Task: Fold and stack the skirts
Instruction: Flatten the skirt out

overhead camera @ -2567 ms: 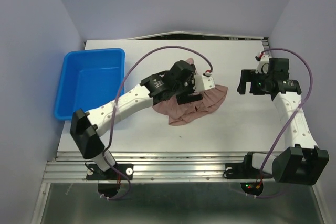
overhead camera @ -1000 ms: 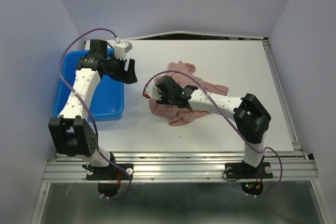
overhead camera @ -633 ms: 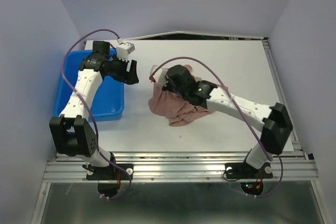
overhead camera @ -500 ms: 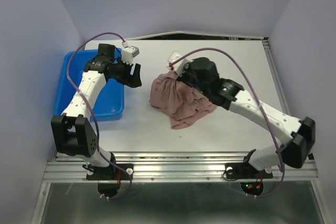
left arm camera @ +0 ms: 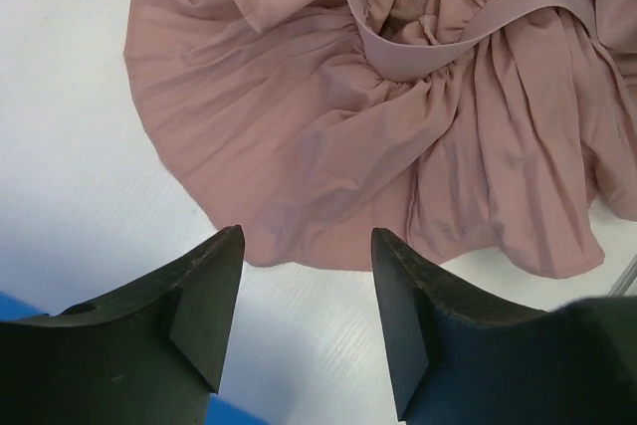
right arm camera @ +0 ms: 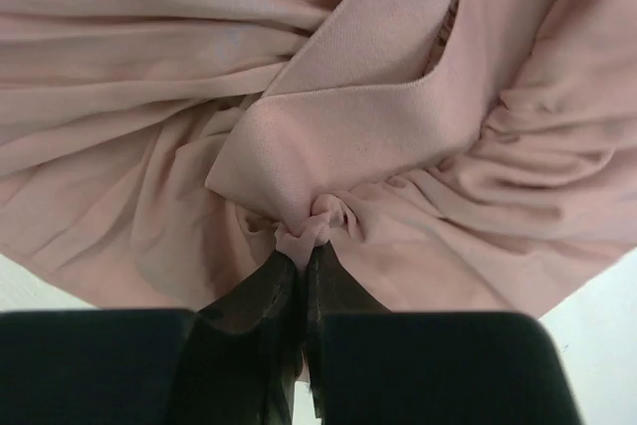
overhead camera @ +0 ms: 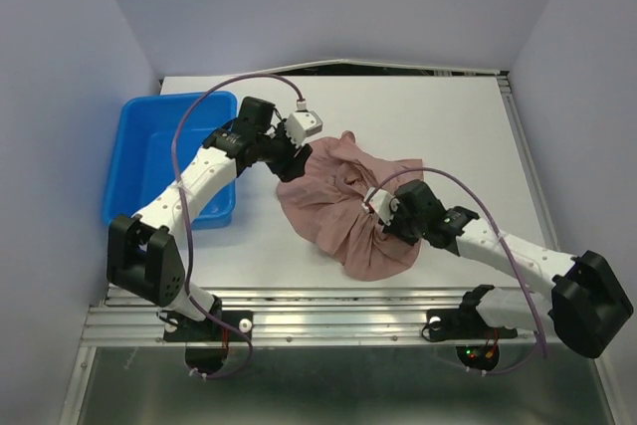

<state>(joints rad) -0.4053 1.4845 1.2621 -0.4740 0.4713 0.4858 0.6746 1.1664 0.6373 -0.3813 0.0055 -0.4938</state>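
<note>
My right end effector [right arm camera: 302,264] is clamped together on a small pinch of the skirt [overhead camera: 333,196]. A bunched nub of mauve cloth sits squeezed between its two dark fingertips. Just ahead of them a flat stretch of waistband [right arm camera: 368,116] folds to a corner. Beyond that and out to both sides the cloth fans away in soft pleats. It fills nearly all that my right wrist camera sees. Only slivers of white tabletop [overhead camera: 458,126] show, low at either side of the fingers.

My left end effector [left arm camera: 307,246] stands apart, with nothing between its fingers [left arm camera: 204,311]. It hangs over the tabletop at the skirt's edge. The curved hem lies just ahead of the fingertips, and I cannot tell whether they touch it. Further ahead and to the right, the gathered waistband loops in a crumpled ring. Behind the left finger a bit of the blue bin [overhead camera: 159,161] shows.

From above, the skirt lies as one rumpled, spread heap on the tabletop. It is outside the bin and near it, between my two end effectors. The left one faces the heap from the bin's side. The right one bites into the heap's opposite side, and cloth lies all the way between them.
</note>
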